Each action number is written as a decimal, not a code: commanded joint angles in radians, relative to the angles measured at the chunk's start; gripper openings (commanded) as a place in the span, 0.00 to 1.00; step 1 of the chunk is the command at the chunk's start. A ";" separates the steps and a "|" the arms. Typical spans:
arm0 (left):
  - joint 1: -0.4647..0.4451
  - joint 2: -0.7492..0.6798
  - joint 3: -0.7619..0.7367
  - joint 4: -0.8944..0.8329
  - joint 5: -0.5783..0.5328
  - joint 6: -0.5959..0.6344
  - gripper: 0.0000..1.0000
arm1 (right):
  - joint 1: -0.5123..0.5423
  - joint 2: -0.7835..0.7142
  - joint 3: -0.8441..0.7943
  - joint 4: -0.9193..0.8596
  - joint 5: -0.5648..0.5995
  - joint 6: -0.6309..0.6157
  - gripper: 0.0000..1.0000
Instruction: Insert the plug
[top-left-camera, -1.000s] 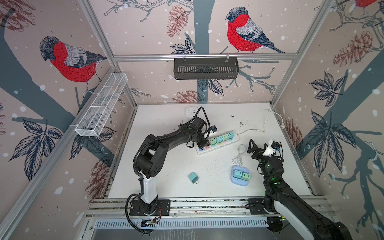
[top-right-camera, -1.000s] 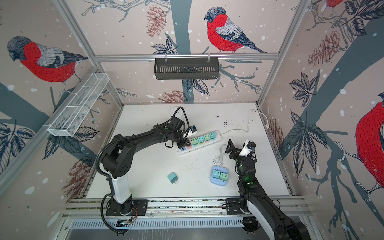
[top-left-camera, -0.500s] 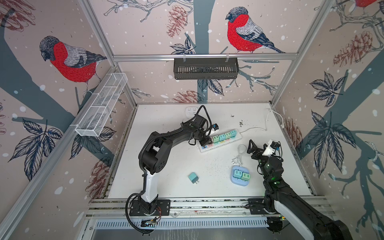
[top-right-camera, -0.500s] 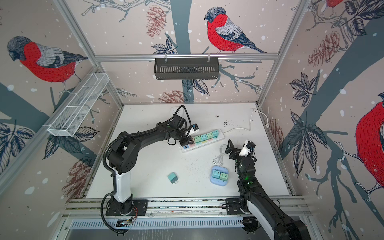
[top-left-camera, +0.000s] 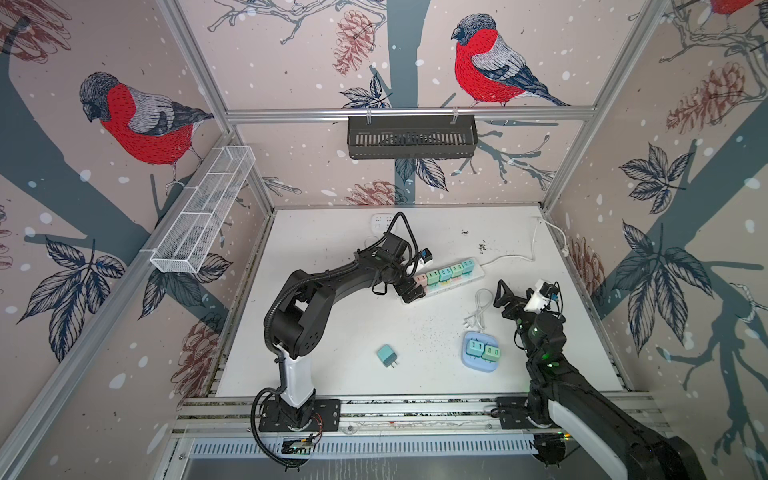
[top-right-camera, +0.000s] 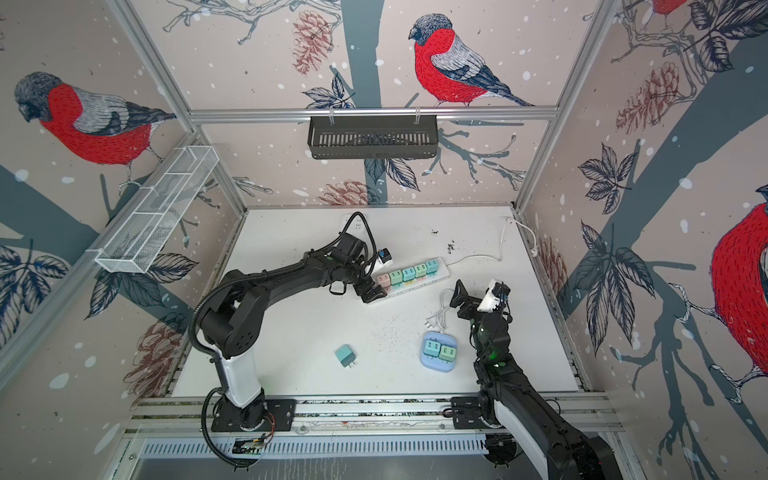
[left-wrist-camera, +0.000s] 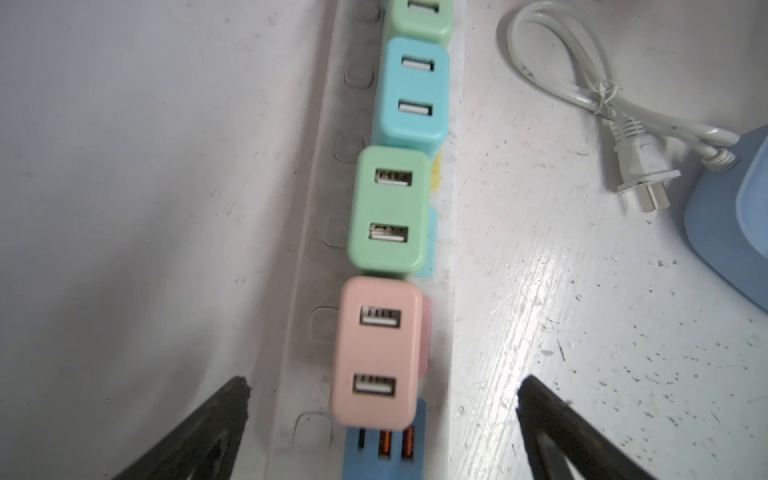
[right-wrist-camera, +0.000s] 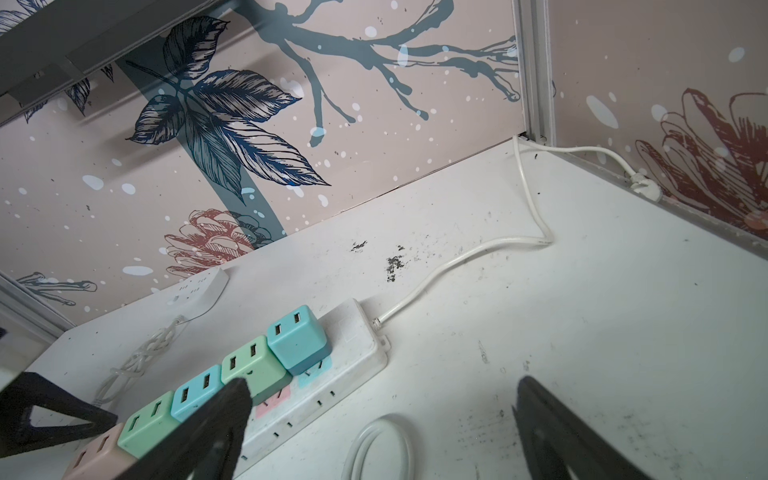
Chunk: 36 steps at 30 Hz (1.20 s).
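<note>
Nearest you, a teal plug (top-left-camera: 386, 354) lies loose, probably next to insert. The blue base (top-left-camera: 473, 365) beyond holds two plugs. Your right gripper (right-wrist-camera: 381, 388) hangs spread, holding nothing. Farther, your left gripper (left-wrist-camera: 383, 385) stands spread either side of the pink plug (left-wrist-camera: 377, 328), apparently seated in the power strip (top-left-camera: 478, 271) beside four others.

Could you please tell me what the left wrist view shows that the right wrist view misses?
Left wrist only: the loose white plug and the blue base beside it. Right wrist only: the strip's white cord and a small white socket block. Both: the power strip with its row of adapters, pink adapter endmost.
</note>
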<state>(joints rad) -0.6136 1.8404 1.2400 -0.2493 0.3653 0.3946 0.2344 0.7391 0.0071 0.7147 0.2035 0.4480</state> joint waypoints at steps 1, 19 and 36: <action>-0.001 -0.119 -0.080 0.150 -0.029 -0.050 0.99 | 0.002 0.013 0.010 0.046 0.001 -0.002 1.00; 0.144 -0.260 -0.159 0.477 -0.395 -0.597 0.99 | 0.268 0.497 0.315 -0.010 0.107 -0.227 0.97; 0.245 0.523 0.815 0.031 -0.331 -0.645 0.93 | 0.271 0.496 0.309 -0.005 0.056 -0.242 0.99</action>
<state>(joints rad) -0.3756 2.2810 1.9213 -0.0769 0.0261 -0.2478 0.5030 1.2423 0.3195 0.6956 0.2646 0.2127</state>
